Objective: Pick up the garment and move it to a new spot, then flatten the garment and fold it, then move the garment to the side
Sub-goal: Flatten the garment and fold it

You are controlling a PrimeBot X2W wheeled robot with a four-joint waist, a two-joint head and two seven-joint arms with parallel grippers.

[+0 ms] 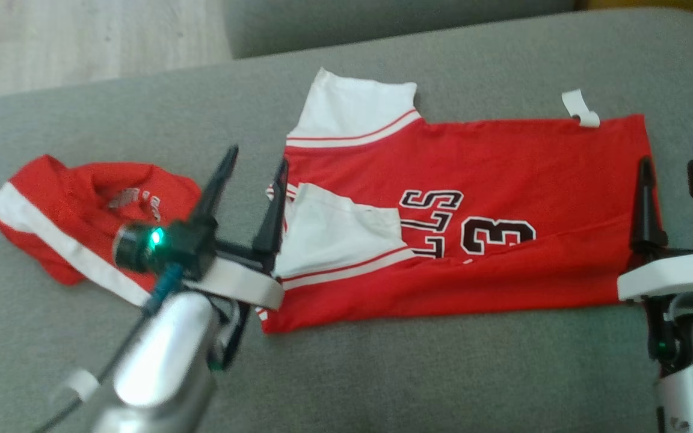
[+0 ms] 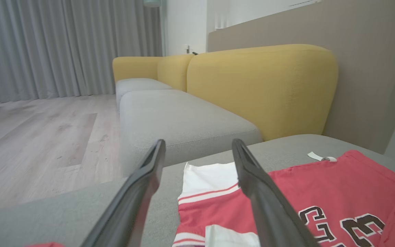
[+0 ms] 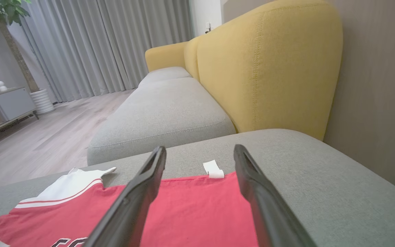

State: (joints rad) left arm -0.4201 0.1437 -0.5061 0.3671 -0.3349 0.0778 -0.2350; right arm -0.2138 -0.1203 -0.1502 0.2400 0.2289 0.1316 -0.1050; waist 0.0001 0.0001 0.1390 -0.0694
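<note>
Red jersey (image 1: 503,168), white red-striped sleeves (image 1: 346,108), black lettering (image 1: 491,234), folded lengthwise, lying flat on grey cushion (image 1: 382,373)

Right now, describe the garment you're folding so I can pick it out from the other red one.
On the grey cushion, look at the middle, between the left gripper and the right gripper. The jersey lies flat there. Unlike the crumpled red garment to its left, it has white sleeves and black lettering.

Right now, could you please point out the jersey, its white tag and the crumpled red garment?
jersey (image 1: 533,174), head view, plain red body
white tag (image 1: 579,108), head view, its middle
crumpled red garment (image 1: 70,192), head view, red top
</note>
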